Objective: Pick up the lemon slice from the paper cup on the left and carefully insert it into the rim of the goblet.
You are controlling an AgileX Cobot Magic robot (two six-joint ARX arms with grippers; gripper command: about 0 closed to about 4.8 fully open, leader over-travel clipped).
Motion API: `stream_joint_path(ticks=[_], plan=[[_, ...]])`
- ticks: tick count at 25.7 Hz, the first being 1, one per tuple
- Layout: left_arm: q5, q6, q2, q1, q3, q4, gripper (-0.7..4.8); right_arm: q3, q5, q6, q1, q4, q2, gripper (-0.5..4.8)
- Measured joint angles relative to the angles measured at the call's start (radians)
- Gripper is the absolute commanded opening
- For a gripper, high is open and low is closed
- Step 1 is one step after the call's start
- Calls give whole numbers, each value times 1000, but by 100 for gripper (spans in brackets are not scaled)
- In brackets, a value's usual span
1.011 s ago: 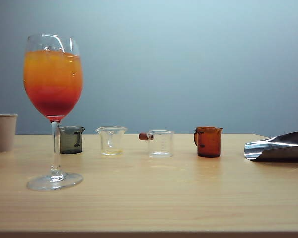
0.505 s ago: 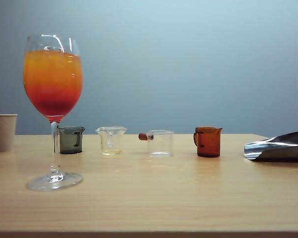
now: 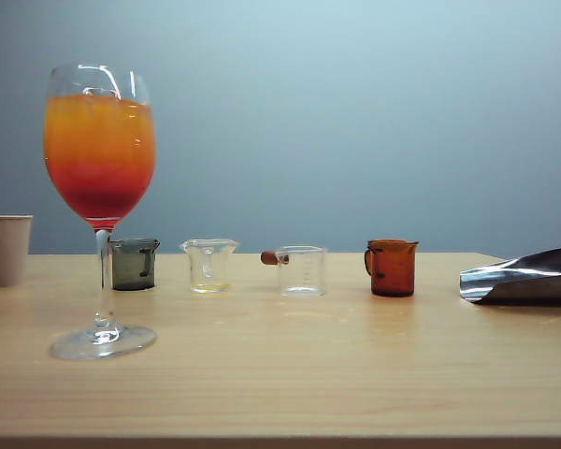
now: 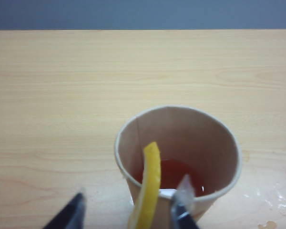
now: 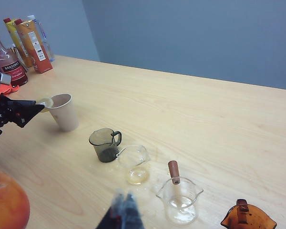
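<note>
I had the left gripper [image 4: 126, 214] at the paper cup [image 4: 178, 157], its fingers either side of the lemon slice [image 4: 148, 186] standing on edge against the rim; whether they pinched it, I couldn't tell. The right gripper [image 5: 121, 214] hung clenched above the small jugs. The goblet [image 3: 100, 187] stood right of the cup.

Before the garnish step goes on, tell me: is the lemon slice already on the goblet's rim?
No: the lemon slice stands edge-up at the paper cup, between the left gripper's fingers, and the goblet's rim is bare.
</note>
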Motion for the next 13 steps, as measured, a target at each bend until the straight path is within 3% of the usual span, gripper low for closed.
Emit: stream_joint_path(ticks=[4, 7, 12, 13], plan=[[5, 0, 0, 0, 0, 0, 213, 0, 0, 0, 0, 0, 0, -6], [6, 0, 0, 0, 0, 0, 90, 0, 0, 0, 0, -12, 0, -6], [73, 0, 0, 0, 0, 0, -9, 0, 0, 0, 0, -30, 0, -6], [83, 0, 0, 0, 0, 0, -6, 0, 0, 0, 0, -29, 0, -6]])
